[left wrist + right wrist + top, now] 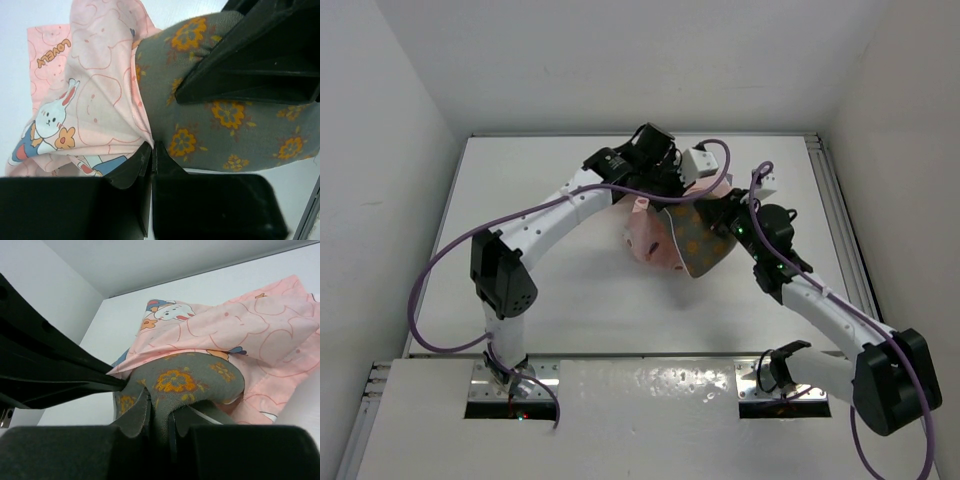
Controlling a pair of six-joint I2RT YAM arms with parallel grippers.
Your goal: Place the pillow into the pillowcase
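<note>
Supporting surface: a white table, matte and flat, carries the pillow near the middle of its far half.
Room: plain white walls close in behind the pillow and to both sides of it.
Pillow: olive-brown with orange flowers, partly raised off the table and tilted; its left end sits under the pink cloth and the rest is uncovered.
Pillowcase: pale pink with white rabbits, bunched just left of the pillow and draped over that end of it.
Left gripper: behind and left of the pillow, fingers pressed together on the edge of the pillowcase where the cloth meets the pillow.
Right gripper: at the pillow's right end, clamped on a fold of the pillow's fabric.
Edges: the table's far edge runs close behind the pillow; a metal rail lines the table edge to the pillow's right.
Open room: bare table spreads left of the pillow and in front of it toward the arm bases.
Cables: purple loops hang off both arms, the widest well left of the pillow.
</note>
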